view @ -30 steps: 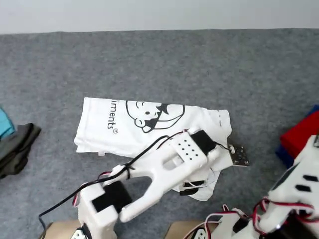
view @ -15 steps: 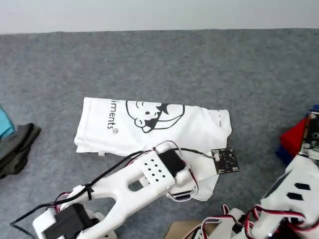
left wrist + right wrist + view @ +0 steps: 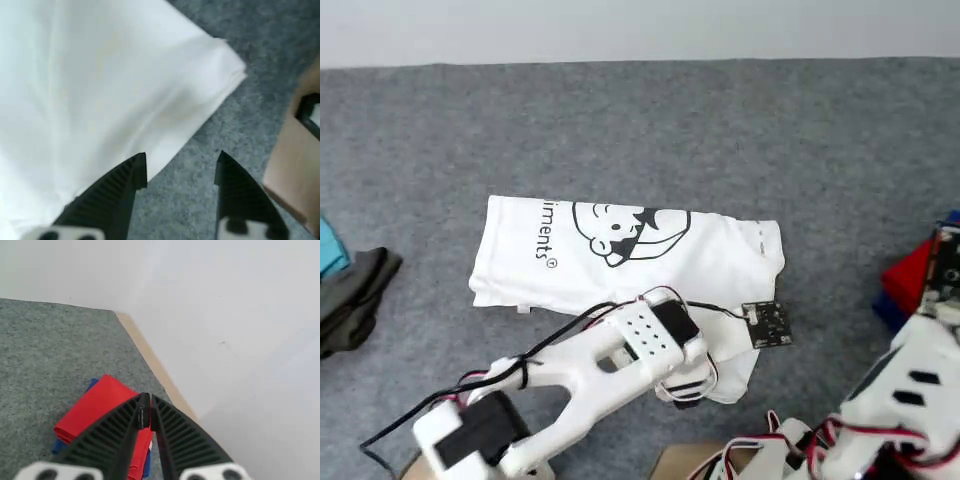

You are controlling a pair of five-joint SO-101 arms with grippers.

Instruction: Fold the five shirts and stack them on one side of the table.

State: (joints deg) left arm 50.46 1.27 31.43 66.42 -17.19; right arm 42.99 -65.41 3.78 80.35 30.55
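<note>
The white shirt lies flat at the centre of the bench. The left hand hangs over its 5 o'clock corner, jaws wide, gripping nothing. At 3 o'clock, the right hand, jaws closed and empty, sits above a red shirt stacked on a blue shirt. Dark garments lie at 9 o'clock.
</note>
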